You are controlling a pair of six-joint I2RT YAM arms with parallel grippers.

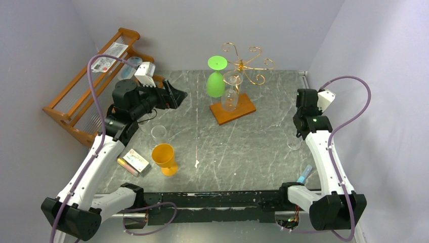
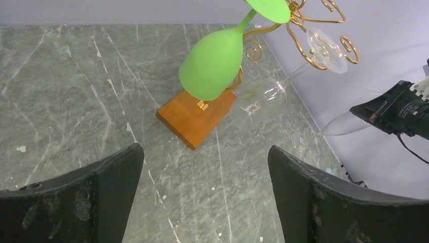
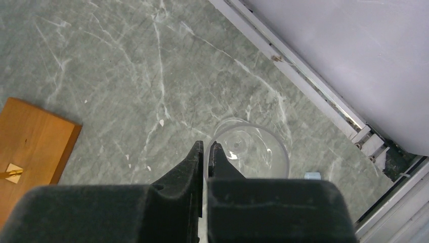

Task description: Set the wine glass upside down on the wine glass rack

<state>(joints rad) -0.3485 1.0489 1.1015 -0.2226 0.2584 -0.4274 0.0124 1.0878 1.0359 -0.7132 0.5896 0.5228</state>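
The wine glass rack [image 1: 246, 62] is gold wire on a brown wooden base [image 1: 241, 111] at the back middle. A green wine glass [image 1: 216, 80] and a clear one [image 1: 230, 99] hang on it upside down. Both also show in the left wrist view, green [image 2: 215, 63] and clear [image 2: 263, 98]. My right gripper [image 1: 298, 132] is shut on the rim of a clear wine glass [image 3: 253, 152] at the table's right side, foot down [image 2: 302, 140]. My left gripper [image 2: 205, 149] is open and empty, above the table left of the rack.
A large wooden slatted shelf [image 1: 81, 96] stands along the left wall. Near the left arm are an upright clear glass [image 1: 159, 133], an orange cup [image 1: 164, 158] and small boxes [image 1: 135, 162]. A blue-capped tube [image 1: 306, 173] lies near the right arm's base.
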